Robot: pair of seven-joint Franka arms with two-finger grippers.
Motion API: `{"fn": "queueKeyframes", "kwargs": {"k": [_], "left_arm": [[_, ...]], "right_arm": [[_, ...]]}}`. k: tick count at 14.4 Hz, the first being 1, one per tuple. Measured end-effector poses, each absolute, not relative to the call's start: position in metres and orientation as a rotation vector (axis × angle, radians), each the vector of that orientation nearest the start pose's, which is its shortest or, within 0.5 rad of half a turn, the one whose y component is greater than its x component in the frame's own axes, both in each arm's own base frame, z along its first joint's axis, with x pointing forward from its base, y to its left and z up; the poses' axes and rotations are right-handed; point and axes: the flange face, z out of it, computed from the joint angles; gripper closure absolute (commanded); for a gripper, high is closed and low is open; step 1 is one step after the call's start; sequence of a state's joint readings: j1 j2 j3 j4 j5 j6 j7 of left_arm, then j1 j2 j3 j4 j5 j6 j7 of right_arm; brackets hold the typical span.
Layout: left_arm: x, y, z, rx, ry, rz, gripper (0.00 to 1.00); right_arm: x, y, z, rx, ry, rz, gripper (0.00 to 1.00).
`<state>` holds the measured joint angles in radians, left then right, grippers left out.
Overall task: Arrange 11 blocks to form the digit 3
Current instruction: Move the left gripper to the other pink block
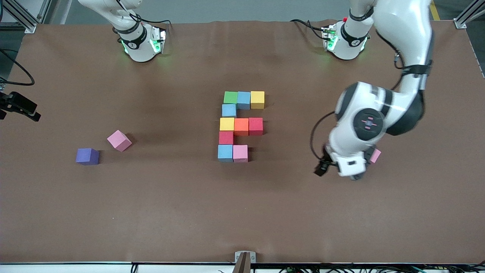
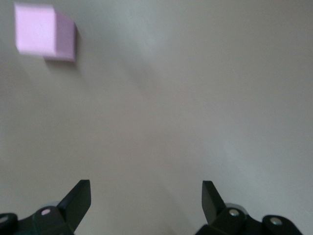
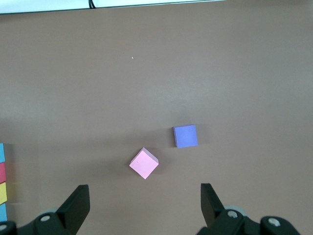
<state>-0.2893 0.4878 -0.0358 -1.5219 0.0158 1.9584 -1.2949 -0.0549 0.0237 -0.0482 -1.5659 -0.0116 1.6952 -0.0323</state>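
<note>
Ten blocks lie joined in rows mid-table: green (image 1: 230, 97), light blue (image 1: 243, 100) and yellow (image 1: 257, 99) farthest from the front camera, pink (image 1: 240, 153) among the nearest. A loose pink block (image 1: 119, 140) lies toward the right arm's end. Another pink block (image 1: 375, 156) lies toward the left arm's end, half hidden by the left arm's hand. My left gripper (image 2: 146, 196) hangs open and empty beside that pink block (image 2: 44, 36). My right gripper (image 3: 145, 200) is open and empty, high over the table, with the loose pink block (image 3: 144, 163) below it.
A purple cube (image 1: 87, 156) sits beside the loose pink block, slightly nearer the front camera, and also shows in the right wrist view (image 3: 185, 136). The brown table (image 1: 170, 212) has my right gripper's black fingers above its right arm's end.
</note>
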Motion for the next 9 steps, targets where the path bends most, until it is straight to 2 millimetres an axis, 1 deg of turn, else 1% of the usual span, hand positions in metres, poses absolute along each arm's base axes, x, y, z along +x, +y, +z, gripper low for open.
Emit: {"fn": "queueKeyframes", "kwargs": {"k": [1, 4, 5, 7, 9], "left_arm": [[0.653, -0.191, 0.37, -2.754, -1.417, 0.075, 0.0], [0.65, -0.137, 0.354, -2.795, -1.294, 0.124, 0.0], [0.649, -0.116, 0.346, -2.821, -1.242, 0.131, 0.0], [0.644, -0.07, 0.319, -2.859, -1.186, 0.125, 0.0], [0.636, -0.027, 0.293, -2.87, -1.191, 0.113, 0.0]], "right_arm": [[0.571, -0.06, 0.625, -3.155, 0.11, -0.166, 0.0], [0.571, -0.06, 0.625, -3.155, 0.11, -0.167, 0.0], [0.571, -0.06, 0.625, -3.155, 0.11, -0.167, 0.0], [0.571, -0.06, 0.625, -3.155, 0.11, -0.167, 0.0], [0.572, -0.06, 0.625, -3.155, 0.11, -0.171, 0.0]]}}
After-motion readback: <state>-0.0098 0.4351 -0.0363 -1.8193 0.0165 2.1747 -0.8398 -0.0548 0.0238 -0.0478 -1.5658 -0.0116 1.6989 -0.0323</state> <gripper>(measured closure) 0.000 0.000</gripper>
